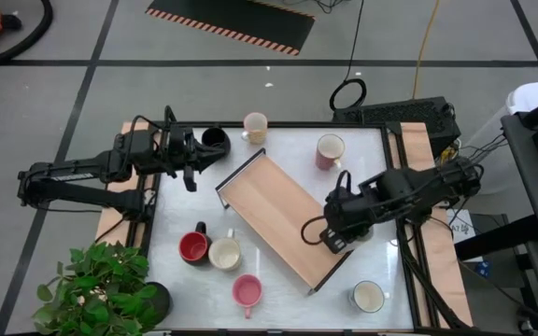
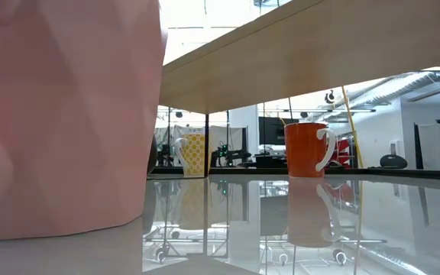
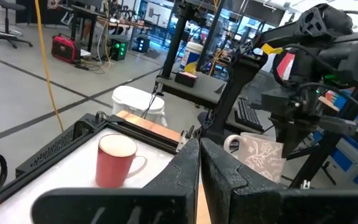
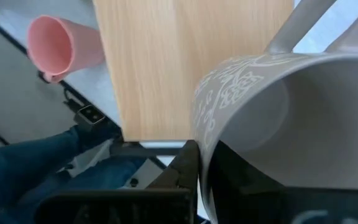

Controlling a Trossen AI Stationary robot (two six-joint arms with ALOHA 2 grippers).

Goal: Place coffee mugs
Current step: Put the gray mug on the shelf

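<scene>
two arms are showing in the high view you are watching: the left gripper (image 1: 197, 161) is sitting at the table's far left corner, fingers pinched together on nothing, just beside the black mug (image 1: 215, 140). the right gripper (image 1: 332, 238) is hanging over the wooden tray (image 1: 274, 207), which is lying diagonally across the table (image 1: 278, 289). a cream mug (image 1: 255, 125) and a pink mug (image 1: 330, 150) are standing near the far edge; a red mug (image 1: 193, 246), a white mug (image 1: 224, 253), a second pink mug (image 1: 246, 291) and another white mug (image 1: 368, 297) are sitting along the near side.

in the low view you are seeing the second pink mug (image 2: 59, 114) filling the left, the tray's underside (image 2: 312, 53) overhead, and two mugs standing further back.

in the left wrist view the fingers (image 3: 219, 168) are touching each other; the pink mug (image 3: 117, 160) is standing ahead, and a patterned grey mug (image 3: 257, 152) is hanging in the right gripper.

in the right wrist view the fingers (image 4: 185, 168) are clamping the grey mug's (image 4: 272, 118) rim, over the tray (image 4: 185, 56).
</scene>
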